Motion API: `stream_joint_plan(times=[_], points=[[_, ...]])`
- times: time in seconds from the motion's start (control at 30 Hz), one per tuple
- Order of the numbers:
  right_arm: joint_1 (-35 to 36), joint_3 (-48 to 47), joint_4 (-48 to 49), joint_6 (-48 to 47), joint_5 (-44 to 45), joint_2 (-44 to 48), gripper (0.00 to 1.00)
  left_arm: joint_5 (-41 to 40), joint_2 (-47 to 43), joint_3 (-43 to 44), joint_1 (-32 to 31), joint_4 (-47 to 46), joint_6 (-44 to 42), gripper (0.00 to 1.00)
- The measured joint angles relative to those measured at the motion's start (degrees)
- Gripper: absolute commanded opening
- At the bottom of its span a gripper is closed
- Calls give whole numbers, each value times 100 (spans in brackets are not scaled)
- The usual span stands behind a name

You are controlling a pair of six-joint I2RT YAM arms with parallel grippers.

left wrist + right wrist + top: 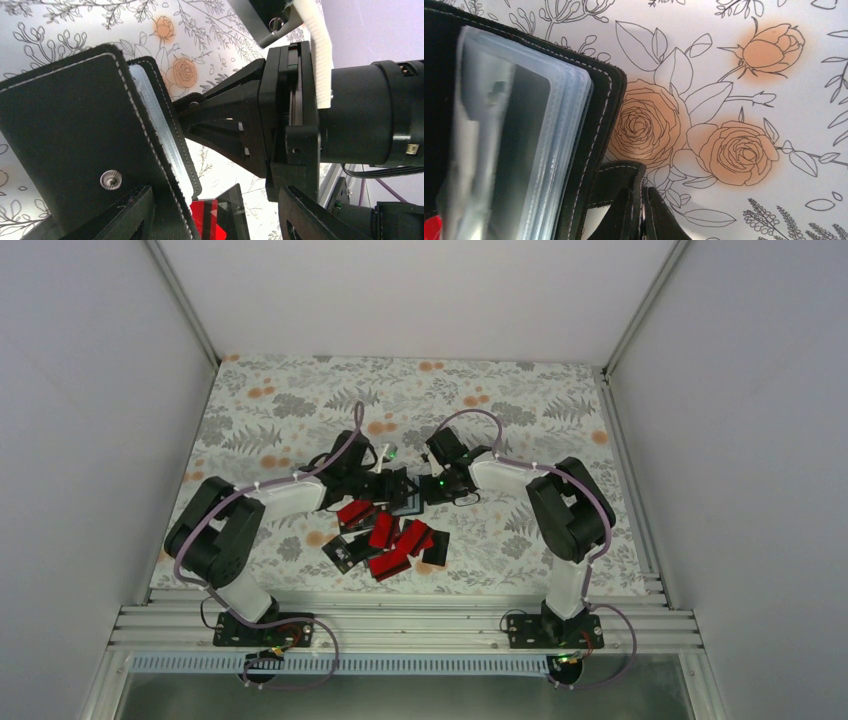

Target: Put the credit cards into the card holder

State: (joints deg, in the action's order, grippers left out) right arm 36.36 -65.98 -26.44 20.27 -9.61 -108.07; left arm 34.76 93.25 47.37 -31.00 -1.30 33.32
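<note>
The black card holder [407, 504] lies open between my two grippers, its blue-grey sleeves [524, 125] showing. In the left wrist view its black cover [65, 125] with a metal snap fills the left side. My right gripper [642, 192] is shut on the holder's black strap tab [621, 175]; it also shows in the top view [428, 488]. My left gripper [215, 220] is open, with the cover against one finger [120, 215] and the holder's edge between the jaws. Red and black credit cards [385, 540] lie in a loose pile just in front of the holder; one red card [207, 217] shows below it.
The flowered tablecloth [300, 410] covers the table, with white walls on three sides and a metal rail [400, 625] at the near edge. The right gripper's body [280, 115] sits close in front of the left wrist camera.
</note>
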Motion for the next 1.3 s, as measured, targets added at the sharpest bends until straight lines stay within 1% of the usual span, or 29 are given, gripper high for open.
stream_joint_plan(times=[0.27,0.57,1.07,1.17,1.3], points=[[-2,0,0,-4,63,0,4,116,323,76,-92,-240,197,62],[0,2,0,-4,142,0,4,72,282,109,-101,-175,219,62],[0,4,2,-22,146,0,4,-577,-785,140,361,953,-391,62],[0,4,2,-39,149,0,4,-728,-1027,0,542,1060,-474,58],[0,4,4,-44,149,0,4,-944,-1266,-380,992,1217,-590,54]])
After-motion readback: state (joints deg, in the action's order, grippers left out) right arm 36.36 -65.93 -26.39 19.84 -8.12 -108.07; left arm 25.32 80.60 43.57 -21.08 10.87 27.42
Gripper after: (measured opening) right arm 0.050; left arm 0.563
